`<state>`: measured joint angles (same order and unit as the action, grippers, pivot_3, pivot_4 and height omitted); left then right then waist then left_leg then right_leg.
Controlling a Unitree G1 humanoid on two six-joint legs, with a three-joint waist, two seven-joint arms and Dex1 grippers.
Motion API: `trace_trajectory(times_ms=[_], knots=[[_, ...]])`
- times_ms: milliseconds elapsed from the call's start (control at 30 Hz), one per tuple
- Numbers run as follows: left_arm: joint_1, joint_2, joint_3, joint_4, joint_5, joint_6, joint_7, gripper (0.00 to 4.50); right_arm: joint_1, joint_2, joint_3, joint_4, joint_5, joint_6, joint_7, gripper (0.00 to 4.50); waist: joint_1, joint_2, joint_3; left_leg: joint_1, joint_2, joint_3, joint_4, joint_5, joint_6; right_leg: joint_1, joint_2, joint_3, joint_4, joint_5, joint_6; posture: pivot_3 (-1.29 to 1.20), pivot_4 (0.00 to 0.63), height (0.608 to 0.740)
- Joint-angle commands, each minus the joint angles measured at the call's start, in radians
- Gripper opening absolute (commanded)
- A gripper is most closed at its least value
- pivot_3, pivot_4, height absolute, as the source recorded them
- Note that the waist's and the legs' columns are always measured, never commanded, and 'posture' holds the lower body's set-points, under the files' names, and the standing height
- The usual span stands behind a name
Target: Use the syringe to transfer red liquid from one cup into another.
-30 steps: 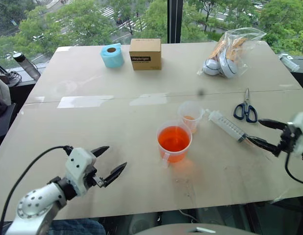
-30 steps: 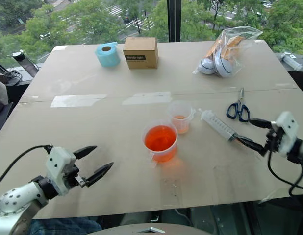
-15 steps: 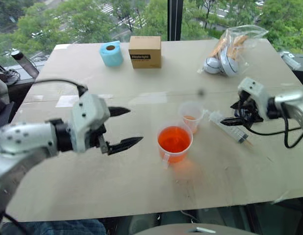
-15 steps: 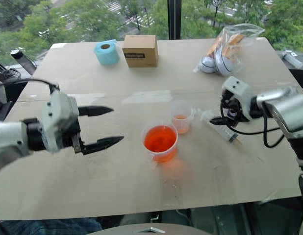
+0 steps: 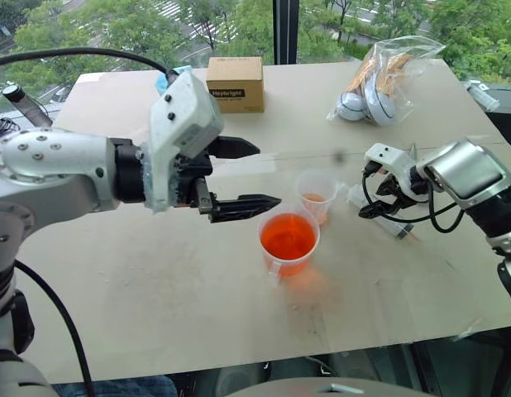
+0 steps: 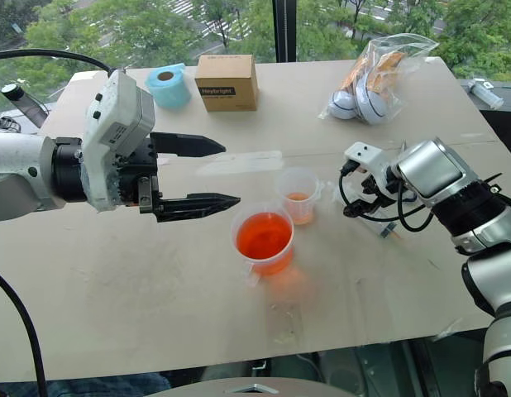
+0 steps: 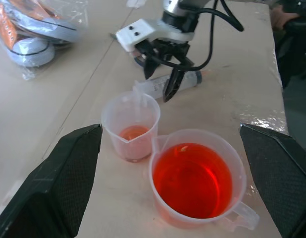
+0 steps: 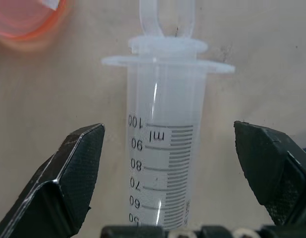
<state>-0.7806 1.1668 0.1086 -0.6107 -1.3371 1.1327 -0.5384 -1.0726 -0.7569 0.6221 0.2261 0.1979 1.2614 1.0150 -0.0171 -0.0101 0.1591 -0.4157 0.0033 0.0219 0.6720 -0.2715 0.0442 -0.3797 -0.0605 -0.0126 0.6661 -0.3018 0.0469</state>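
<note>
Left hand [image 5: 243, 174]: fingers spread wide with nothing between them, hanging above the tabletop [image 5: 156, 281] at centre left of the left eye view, tips pointing toward the cups.
Right hand [image 7: 165, 79]: fingers apart, angled down over the syringe [image 8: 163, 148] at centre right of the left eye view; in the right wrist view the barrel lies between the two fingers, neither pad touching it.
Syringe: lying flat on the tabletop, just right of the smaller cup, clear barrel with printed scale, plunger end toward the cups.
Handled cup [image 5: 288, 241]: centre of the left eye view, upright, its side handle toward the lower edge of the frame, holding red liquid [image 7: 192, 179].
Smaller cup [image 5: 318, 195]: upright, just above and right of the handled cup, close beside it, with a thin orange layer at its base.
Upper tabletop: cardboard box [image 5: 235, 83] at upper centre, blue roll [image 6: 167, 85] to its left, clear bag [image 5: 386, 78] at upper right.
</note>
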Motion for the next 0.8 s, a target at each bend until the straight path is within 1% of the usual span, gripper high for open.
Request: trace_trajectory(times_ms=[33, 167, 333, 433, 567, 633, 700, 800], knots=[[-0.035, -0.002, 0.005, -0.008, 0.0, -0.003, -0.012, 4.5, -0.056, 0.013, 0.012, 0.022, -0.023, 0.014, 0.009, 4.44, 0.001, 0.0, 0.0, 0.0, 0.0, 0.0, 0.0, 0.0, 0.0, 0.0, 0.0, 0.0, 0.0, 0.0, 0.0, 0.0, 0.15, 0.74], [-0.05, -0.01, 0.001, -0.015, -0.007, 0.0, -0.019, 4.5, -0.072, 0.017, 0.056, 0.028, -0.038, 0.017, 0.032, 4.44, 0.003, -0.001, 0.0, 0.0, 0.0, 0.0, 0.001, 0.0, 0.0, 0.0, 0.0, 0.0, 0.0, 0.0, 0.0, 0.0, 0.15, 0.74], [-0.055, -0.018, 0.002, -0.026, -0.014, 0.003, -0.03, 4.5, -0.069, 0.041, 0.064, 0.045, -0.055, 0.007, 0.024, 4.44, 0.001, -0.001, 0.0, 0.0, 0.0, 0.0, 0.001, 0.0, 0.0, 0.0, 0.0, 0.0, 0.0, 0.0, 0.0, 0.0, 0.15, 0.74], [-0.055, -0.023, 0.001, -0.034, -0.001, -0.005, -0.036, 4.5, -0.07, 0.061, 0.061, 0.066, -0.067, -0.001, 0.013, 3.71, 0.0, -0.001, 0.0, 0.0, 0.0, 0.0, 0.001, 0.0, 0.0, 0.0, 0.0, 0.0, 0.0, 0.0, 0.0, 0.0, 0.15, 0.74], [-0.048, -0.02, 0.002, -0.038, 0.038, -0.012, -0.047, 4.5, -0.072, 0.07, 0.061, 0.076, -0.075, -0.001, 0.017, 1.94, 0.0, -0.001, 0.0, 0.0, 0.0, 0.0, 0.001, 0.0, 0.0, 0.0, 0.0, 0.0, 0.0, 0.0, 0.0, 0.0, 0.15, 0.74], [-0.051, -0.015, -0.002, -0.045, 0.057, -0.01, -0.052, 4.5, -0.074, 0.07, 0.059, 0.077, -0.075, 0.005, 0.021, 1.53, 0.0, -0.001, 0.0, 0.0, 0.0, 0.0, 0.002, 0.0, 0.0, 0.0, 0.0, 0.0, 0.001, 0.0, 0.0, 0.0, 0.15, 0.74], [-0.055, -0.02, -0.003, -0.041, 0.079, -0.01, -0.041, 4.5, -0.092, 0.055, 0.039, 0.068, -0.058, 0.026, 0.043, 1.53, 0.001, -0.001, 0.0, 0.0, 0.0, 0.0, 0.002, 0.0, 0.0, 0.0, 0.002, 0.0, 0.001, 0.0, 0.0, 0.0, 0.15, 0.74], [-0.051, -0.032, 0.002, -0.02, 0.131, -0.019, -0.014, 4.5, -0.13, 0.017, -0.056, 0.057, -0.01, 0.066, 0.069, 1.53, 0.002, 0.0, 0.001, 0.0, 0.0, 0.0, 0.002, 0.0, 0.0, 0.0, 0.004, 0.001, 0.002, 0.0, 0.0, 0.0, 0.15, 0.74]])
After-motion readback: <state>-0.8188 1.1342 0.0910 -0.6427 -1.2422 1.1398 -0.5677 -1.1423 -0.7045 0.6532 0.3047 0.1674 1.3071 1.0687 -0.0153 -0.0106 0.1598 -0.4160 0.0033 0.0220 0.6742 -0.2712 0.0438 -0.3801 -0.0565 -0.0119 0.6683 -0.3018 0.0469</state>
